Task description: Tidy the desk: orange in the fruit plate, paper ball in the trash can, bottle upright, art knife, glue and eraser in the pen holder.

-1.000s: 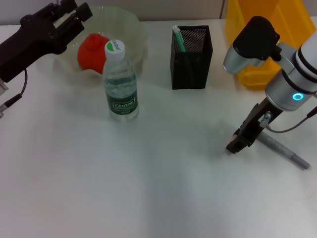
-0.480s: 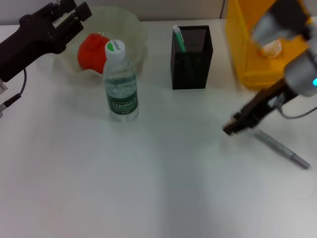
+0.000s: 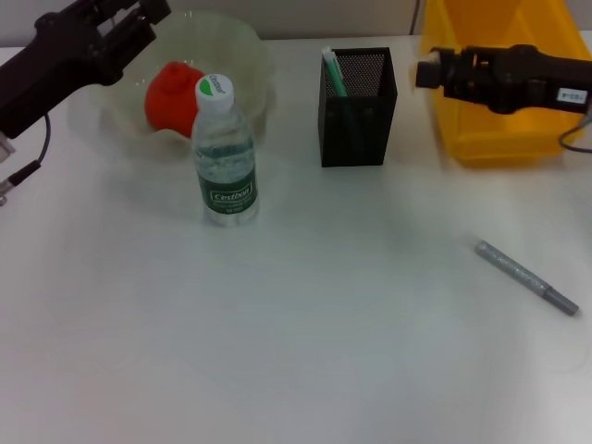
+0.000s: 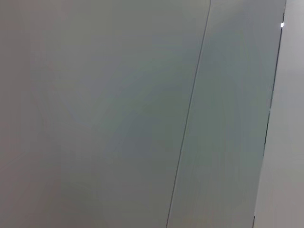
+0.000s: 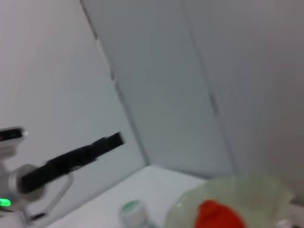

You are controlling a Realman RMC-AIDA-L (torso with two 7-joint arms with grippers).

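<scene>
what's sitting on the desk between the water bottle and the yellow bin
In the head view, the black mesh pen holder stands between the water bottle and the yellow bin, with a green item upright inside it.

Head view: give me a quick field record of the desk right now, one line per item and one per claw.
orange: in fruit plate
water bottle: upright, in front of plate
pen holder: upright, green-capped item inside
art knife: lying on desk, near right side
yellow bin: back right
left claw: raised at back left, by the plate
right claw: raised between pen holder and bin, holding nothing visible
</scene>
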